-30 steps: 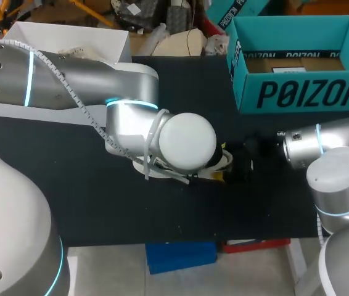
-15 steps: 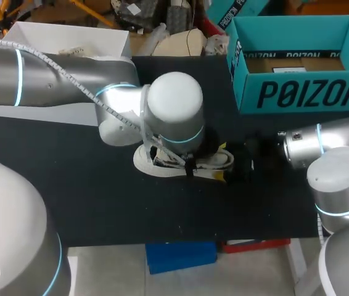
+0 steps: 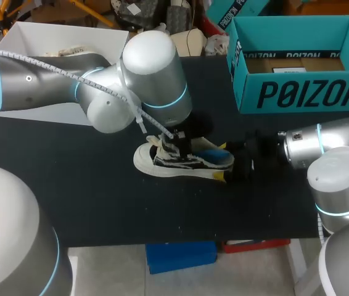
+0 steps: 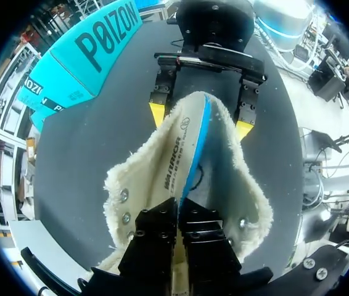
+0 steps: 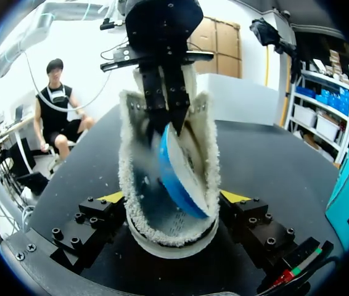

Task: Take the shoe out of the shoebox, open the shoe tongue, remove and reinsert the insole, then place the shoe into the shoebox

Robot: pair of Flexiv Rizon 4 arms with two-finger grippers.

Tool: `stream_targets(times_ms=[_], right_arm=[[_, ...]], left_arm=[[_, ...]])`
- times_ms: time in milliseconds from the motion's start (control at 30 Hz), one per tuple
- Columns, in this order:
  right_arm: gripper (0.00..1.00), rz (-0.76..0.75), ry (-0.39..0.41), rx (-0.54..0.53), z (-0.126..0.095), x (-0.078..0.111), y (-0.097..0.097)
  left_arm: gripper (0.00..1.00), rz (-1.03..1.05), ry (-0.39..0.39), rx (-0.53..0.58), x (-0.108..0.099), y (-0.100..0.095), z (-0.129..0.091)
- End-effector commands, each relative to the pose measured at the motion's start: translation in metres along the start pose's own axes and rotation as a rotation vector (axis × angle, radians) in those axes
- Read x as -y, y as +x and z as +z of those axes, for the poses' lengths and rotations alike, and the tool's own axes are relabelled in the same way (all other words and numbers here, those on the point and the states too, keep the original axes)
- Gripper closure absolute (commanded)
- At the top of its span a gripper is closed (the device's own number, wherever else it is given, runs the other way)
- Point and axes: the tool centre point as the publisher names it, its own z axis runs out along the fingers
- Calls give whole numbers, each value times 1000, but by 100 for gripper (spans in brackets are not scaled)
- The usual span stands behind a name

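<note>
At centre of the head view, on the black counter (image 3: 100,203): one low sneaker (image 3: 187,161), white sole, dark-and-white upper, fleecy cream lining. Toe points to frame left, heel to frame right. It is outside the shoebox and rests sole-down on the counter.

Left arm enters from frame left, its big rounded joint above the shoe. Left pincer (image 4: 178,213) hangs over the shoe's opening. Its black fingers are drawn together on the edge of the insole (image 5: 177,166). The insole is blue on one face and pale with print on the other. It stands tilted, one end pinched in the left pincer and the other end down inside the heel of the shoe. The fleece collar is spread wide on either side of it.

Right arm enters from frame right, low and level with the counter. Right pincer (image 5: 171,198) straddles the heel. One yellow tip sits on each side, both pressed against the fleecy heel walls, so it is clamped on the shoe. From the left wrist, the two yellow tips show just beyond the heel, one on each flank.

Teal shoebox (image 3: 298,92) stands open at upper right of the head view, well apart from the shoe; contents not clear. A white open box (image 3: 57,36) sits at upper left, partly behind the left arm.
</note>
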Motion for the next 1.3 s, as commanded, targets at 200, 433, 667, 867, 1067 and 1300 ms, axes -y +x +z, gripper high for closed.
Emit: stream_targets(times_ms=[200,433,667,867,1067,1300], right_arm=[[100,1,1,0,1,1,3],[100,1,1,0,1,1,3],[100,1,1,0,1,1,3],[100,1,1,0,1,1,3],[100,1,1,0,1,1,3],[100,1,1,0,1,1,3]], left_arm=[[100,68,44,-42,1,15,-12],[100,97,60,-53,7,25,-7],[100,106,43,-29,12,24,7],[62,164,26,-19,6,28,9],[55,195,34,42,2,30,9],[57,216,34,132,5,26,19]])
